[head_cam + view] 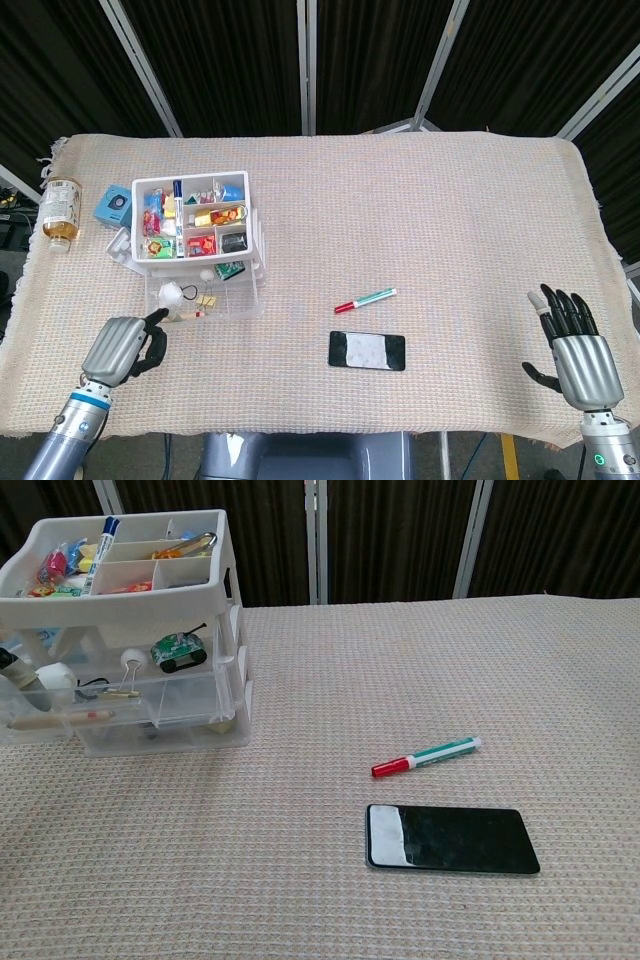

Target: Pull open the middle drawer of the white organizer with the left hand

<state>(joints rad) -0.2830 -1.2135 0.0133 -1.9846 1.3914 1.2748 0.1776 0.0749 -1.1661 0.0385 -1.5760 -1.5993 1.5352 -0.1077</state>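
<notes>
The white organizer (195,215) stands at the left of the table, with a tray of small colourful items on top. Its clear middle drawer (205,297) is pulled out toward the table's front, showing a green toy car (178,649), a binder clip, a white ball and a pencil. My left hand (125,346) is just in front of the drawer's left corner, its fingers curled and a dark fingertip hooked on the drawer front. In the chest view the drawer (120,695) sticks out from the organizer (130,585). My right hand (577,350) is held open above the table at the far right front.
A red and green marker (365,299) and a black phone (367,351) lie in the middle front. A bottle (60,210) and a small blue box (115,205) sit at the left edge, behind and beside the organizer.
</notes>
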